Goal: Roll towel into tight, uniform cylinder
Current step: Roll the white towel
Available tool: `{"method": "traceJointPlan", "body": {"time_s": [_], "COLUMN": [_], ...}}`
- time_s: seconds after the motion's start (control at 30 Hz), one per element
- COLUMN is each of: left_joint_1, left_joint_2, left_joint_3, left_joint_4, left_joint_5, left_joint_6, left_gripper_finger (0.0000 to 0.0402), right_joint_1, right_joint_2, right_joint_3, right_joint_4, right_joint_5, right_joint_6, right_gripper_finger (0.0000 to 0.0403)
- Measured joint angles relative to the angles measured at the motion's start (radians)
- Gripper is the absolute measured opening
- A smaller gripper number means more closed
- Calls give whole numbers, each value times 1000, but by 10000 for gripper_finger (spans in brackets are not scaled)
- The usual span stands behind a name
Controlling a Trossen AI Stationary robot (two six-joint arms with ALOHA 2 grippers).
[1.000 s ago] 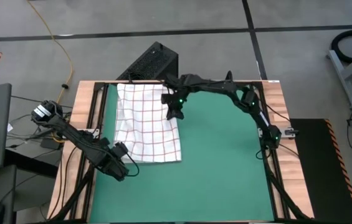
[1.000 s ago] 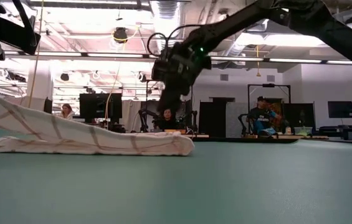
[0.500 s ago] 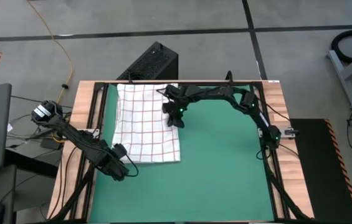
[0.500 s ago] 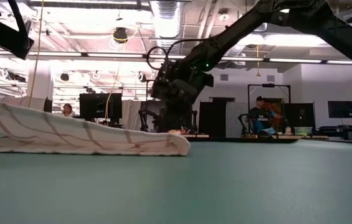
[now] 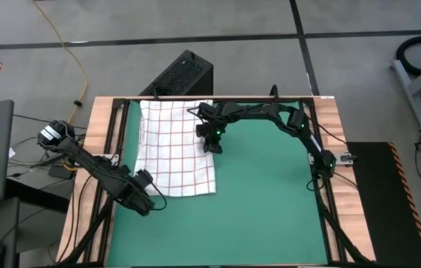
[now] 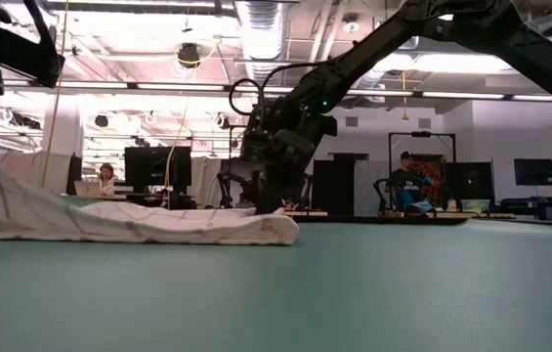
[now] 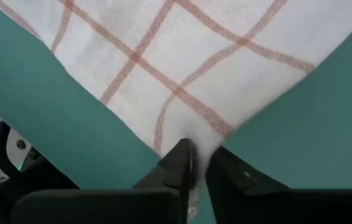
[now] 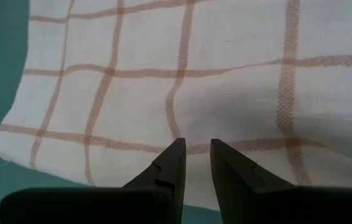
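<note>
Thin white red-grid cloth towel flat at mat's 10 o'clock; left gripper pinches near corner, right gripper slightly parted over right edge: tension evenly before rolling

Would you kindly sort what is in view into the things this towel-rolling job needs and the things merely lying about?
Belongs to the job:
- towel, lying on the green mat
- left gripper, jaws pinching a towel corner
- right gripper, jaws slightly apart over the towel's right edge

Just lying about:
- black box behind the table
- yellow cable on the floor
</note>
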Motion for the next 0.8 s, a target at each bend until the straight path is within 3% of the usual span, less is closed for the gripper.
{"method": "traceJointPlan", "body": {"time_s": [0.23, 0.43, 0.67, 0.8], "left_joint_1": [0, -24, -76, -86], "left_joint_2": [0, -29, -168, -234], "left_joint_3": [0, -1, -1, -40], "left_joint_4": [-3, -76, -97, -57], "left_joint_5": [49, 39, -40, -141], "left_joint_6": [3, -204, -468, -642], "left_gripper_finger": [98, 128, 134, 134], "right_joint_1": [0, 0, 0, 0], "right_joint_2": [0, 0, 0, 0], "right_joint_3": [0, 0, 0, 0], "right_joint_4": [-4, -4, -4, -8], "right_joint_5": [0, 0, 0, 0], "right_joint_6": [0, -2, -4, -16], "right_gripper_finger": [97, 97, 97, 97]}}
